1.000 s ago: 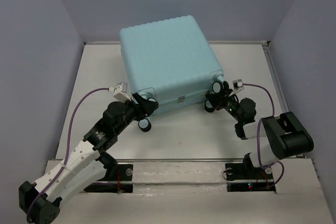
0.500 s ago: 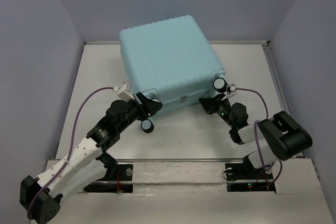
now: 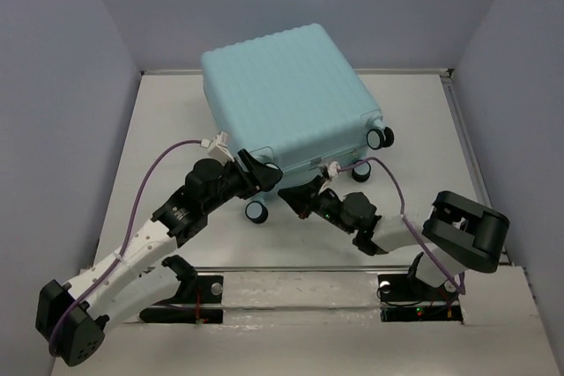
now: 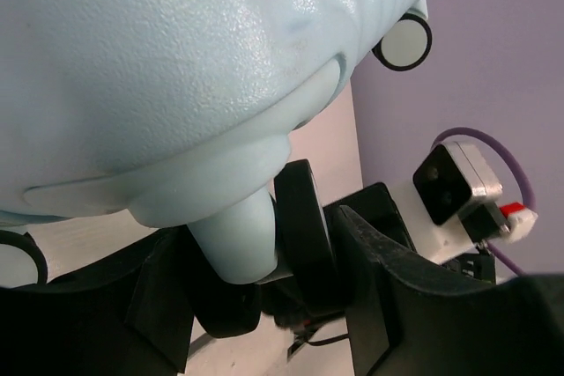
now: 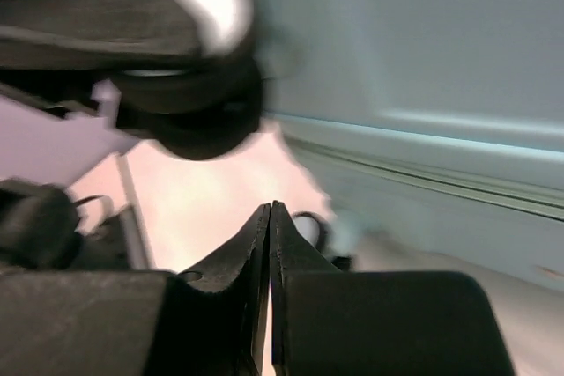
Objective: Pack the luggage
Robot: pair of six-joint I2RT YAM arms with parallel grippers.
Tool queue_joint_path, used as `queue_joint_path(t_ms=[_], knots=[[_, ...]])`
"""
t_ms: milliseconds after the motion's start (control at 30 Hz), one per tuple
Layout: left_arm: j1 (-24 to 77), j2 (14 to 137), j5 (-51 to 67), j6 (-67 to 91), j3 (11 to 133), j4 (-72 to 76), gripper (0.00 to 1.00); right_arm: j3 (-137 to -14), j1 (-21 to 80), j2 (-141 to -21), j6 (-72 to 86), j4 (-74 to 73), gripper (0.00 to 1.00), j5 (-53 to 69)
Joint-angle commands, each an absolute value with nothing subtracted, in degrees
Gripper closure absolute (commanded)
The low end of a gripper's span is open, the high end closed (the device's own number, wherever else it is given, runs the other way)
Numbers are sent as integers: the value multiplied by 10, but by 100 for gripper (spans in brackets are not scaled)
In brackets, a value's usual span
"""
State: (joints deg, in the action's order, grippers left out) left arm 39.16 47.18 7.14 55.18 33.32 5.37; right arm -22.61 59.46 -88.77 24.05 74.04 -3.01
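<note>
One aqua luggage [image 3: 286, 99], left jaws clamping one wheel [image 4: 301, 226], right jaws closed

The left arm [image 3: 141, 248] is stretched forward to the near left corner of the luggage [image 3: 282, 94]. There the left gripper [image 3: 262, 175] is held with its fingers [image 4: 374, 297] apart, either side of a wheel [image 4: 301, 226]; contact cannot be judged. The right arm [image 3: 397, 231] is bent low and pointed leftward along the luggage's near edge, with the right gripper [image 3: 302, 201] closed tight on nothing.

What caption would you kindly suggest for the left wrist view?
Left gripper straddling a black spinner wheel at a corner of the pale aqua luggage.
</note>
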Motion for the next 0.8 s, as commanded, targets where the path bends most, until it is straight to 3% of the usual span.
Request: queue_joint_path(t_ms=[0,33,67,233,400,567,767], knots=[[402,412,97,480,417,222,94,-181,527,-807,238,696,91,-142],[402,406,83,476,413,208,94,-147,513,-781,243,669,88,-157],[402,395,77,474,403,204,94,-131,494,-730,246,652,77,-163],[401,371,60,477,371,202,94,-84,359,-628,252,544,44,-146],[400,365,69,479,358,203,94,-91,258,-646,254,538,42,-87],[400,358,76,483,350,200,94,-114,211,-694,240,576,42,-33],[400,354,78,486,338,200,94,-140,188,-762,221,659,47,123]])
